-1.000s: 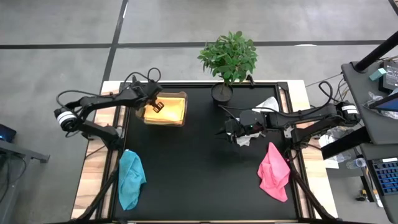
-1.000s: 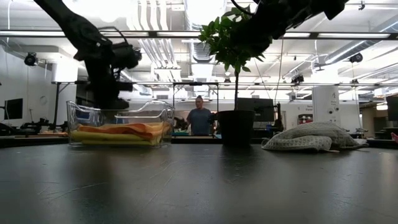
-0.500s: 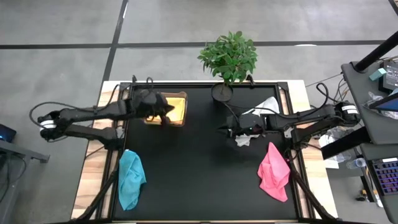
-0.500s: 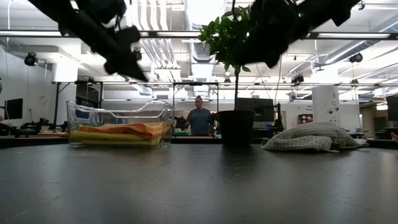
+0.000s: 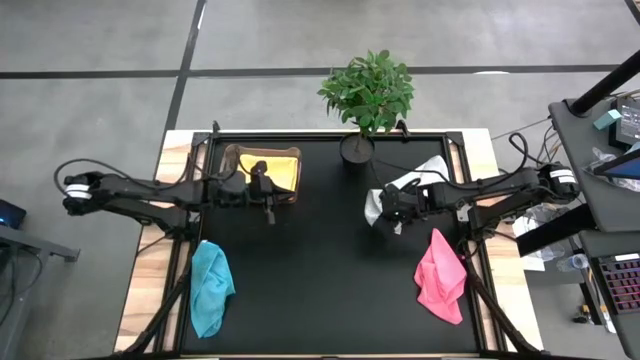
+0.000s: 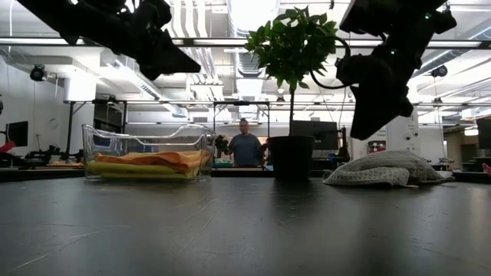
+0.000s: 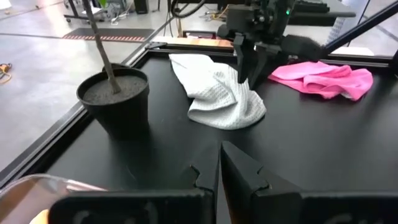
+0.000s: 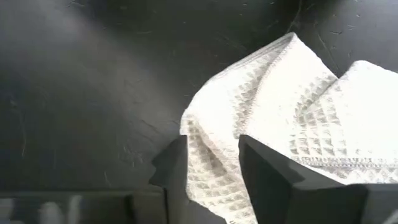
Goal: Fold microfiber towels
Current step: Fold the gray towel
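A white-grey towel (image 5: 402, 188) lies crumpled on the black table at the right, near the plant pot. My right gripper (image 8: 214, 143) hangs a little above its near-left end, open and pointing steeply down, one finger on each side of a fold without touching it. Folded yellow and orange towels (image 6: 149, 161) lie in a clear box (image 5: 262, 150) at the far left. My left gripper (image 5: 268, 207) is shut and empty, pointing almost level, just off the box's near right corner. A teal towel (image 5: 210, 288) and a pink towel (image 5: 440, 275) lie bunched near the front edge.
A potted plant (image 5: 357, 148) stands at the middle of the far edge, close to the white-grey towel. A raised frame (image 5: 470, 215) borders the black surface. Bare tabletop lies between the two arms. A person (image 6: 247, 147) stands in the room beyond the table.
My left gripper has come up out of the box, swung toward the table's near edge and tipped from pointing down to almost level. My right gripper has sunk toward the white-grey towel, tipping downward and rolling. None of the towels has moved.
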`<state>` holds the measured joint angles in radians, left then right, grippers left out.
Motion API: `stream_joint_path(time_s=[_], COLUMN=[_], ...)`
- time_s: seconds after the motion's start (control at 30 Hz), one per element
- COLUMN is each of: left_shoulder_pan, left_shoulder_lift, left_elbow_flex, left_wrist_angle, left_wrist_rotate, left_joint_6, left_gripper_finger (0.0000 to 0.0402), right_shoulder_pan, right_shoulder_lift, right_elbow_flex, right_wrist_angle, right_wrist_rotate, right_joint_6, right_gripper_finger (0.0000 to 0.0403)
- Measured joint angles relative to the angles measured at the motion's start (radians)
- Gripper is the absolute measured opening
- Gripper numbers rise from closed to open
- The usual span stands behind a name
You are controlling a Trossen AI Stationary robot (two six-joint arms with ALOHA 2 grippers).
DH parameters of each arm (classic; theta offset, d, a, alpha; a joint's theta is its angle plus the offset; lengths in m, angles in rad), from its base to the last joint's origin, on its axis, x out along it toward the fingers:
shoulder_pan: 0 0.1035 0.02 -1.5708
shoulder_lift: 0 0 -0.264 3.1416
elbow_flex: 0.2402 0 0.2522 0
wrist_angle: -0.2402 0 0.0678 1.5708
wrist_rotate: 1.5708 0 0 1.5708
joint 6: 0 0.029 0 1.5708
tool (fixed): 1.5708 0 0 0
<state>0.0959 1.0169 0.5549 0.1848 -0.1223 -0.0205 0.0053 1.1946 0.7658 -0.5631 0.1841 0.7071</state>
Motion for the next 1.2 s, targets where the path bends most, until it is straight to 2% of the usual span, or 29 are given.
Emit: stream_joint_path(time_s=[0.2, 0.37, 0.43, 0.53, 0.67, 0.77, 0.8, 0.97, 1.2], left_shoulder_pan=[0.0, 0.0, 0.0, 0.0, 0.0, 0.0, 0.0, 0.0, -0.006], left_shoulder_lift=[0.025, 0.05, 0.061, 0.075, 0.076, 0.076, 0.076, 0.076, 0.076], left_elbow_flex=[0.0, 0.0, 0.0, 0.003, 0.004, 0.004, 0.004, 0.004, 0.004], left_wrist_angle=[0.069, 0.12, 0.128, 0.147, 0.168, 0.167, 0.169, 0.175, 0.174], left_wrist_rotate=[-0.001, -0.001, -0.001, -0.002, -0.002, -0.002, -0.002, -0.002, -0.002], left_joint_6=[-0.001, -0.002, -0.002, -0.001, -0.001, -0.019, -0.026, -0.033, -0.1], left_gripper_finger=[0.0003, 0.0003, 0.0003, 0.0003, 0.0003, 0.0003, 0.0003, 0.0003, 0.0003], right_shoulder_pan=[0.0, 0.001, 0.001, 0.001, 0.002, 0.004, 0.004, 0.013, 0.019], right_shoulder_lift=[0.031, 0.18, 0.245, 0.313, 0.354, 0.343, 0.33, 0.23, 0.062], right_elbow_flex=[0.0, 0.0, 0.0, 0.004, 0.004, 0.004, 0.004, -0.005, -0.004], right_wrist_angle=[-0.001, 0.0, 0.0, 0.005, 0.01, 0.013, 0.015, 0.03, 0.242], right_wrist_rotate=[0.05, 0.063, 0.123, 0.166, 0.163, 0.165, 0.164, 0.148, 0.128], right_joint_6=[-0.047, -0.145, -0.194, -0.23, -0.247, -0.257, -0.262, -0.295, -0.405], right_gripper_finger=[0.0159, 0.016, 0.0157, 0.0136, 0.0076, 0.0023, 0.0018, 0.0011, 0.0009])
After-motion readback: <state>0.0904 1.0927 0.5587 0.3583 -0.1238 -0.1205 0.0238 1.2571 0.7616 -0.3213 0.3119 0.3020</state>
